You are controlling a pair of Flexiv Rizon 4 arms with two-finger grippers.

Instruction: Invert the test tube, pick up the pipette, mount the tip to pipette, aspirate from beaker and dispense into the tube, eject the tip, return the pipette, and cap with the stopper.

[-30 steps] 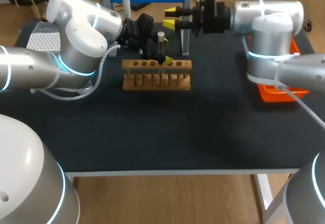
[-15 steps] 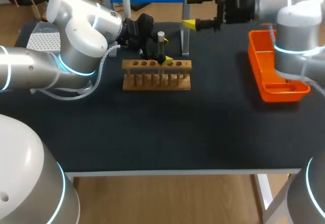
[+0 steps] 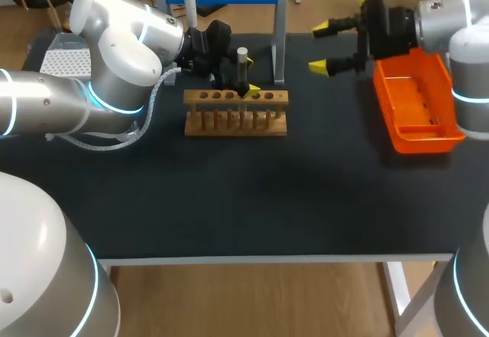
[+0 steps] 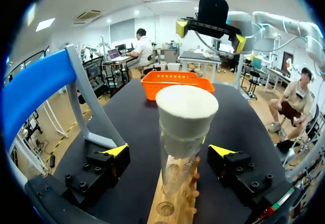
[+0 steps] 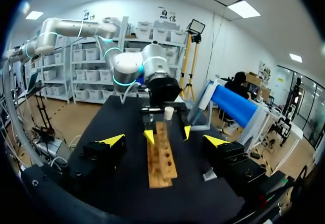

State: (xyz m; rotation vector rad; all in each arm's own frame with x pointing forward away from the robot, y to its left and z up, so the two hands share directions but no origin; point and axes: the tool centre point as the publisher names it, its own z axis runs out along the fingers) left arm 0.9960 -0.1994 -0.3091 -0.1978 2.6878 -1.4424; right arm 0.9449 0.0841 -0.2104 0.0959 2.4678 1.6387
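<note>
Swung well to the right over the last second, off the upright post of the stand (image 3: 280, 39) and across toward the orange tray (image 3: 416, 104): so with the right gripper (image 3: 327, 46). No shift at all on the left side. Far left, a white tip box (image 3: 65, 63) at the corner of the table (image 3: 244, 199), partly behind the left arm (image 3: 114, 62). Next, the left gripper (image 4: 169, 150), released, yellow-tipped fingers (image 4: 117, 151) spread to either side of the test tube (image 4: 176, 160) with a clear gap on each side, touching it nowhere. Upright in the wooden rack (image 3: 236, 115), near its middle, that tube, with the pale stopper (image 4: 186, 113) seated in its mouth. Behind the rack, the stand with its blue roll. Further right, held above the dark tabletop, the right gripper again: splayed wide, nothing between the tips, pointed back toward rack and tube. Far right, the orange tray, its far end close by that gripper's wrist.
</note>
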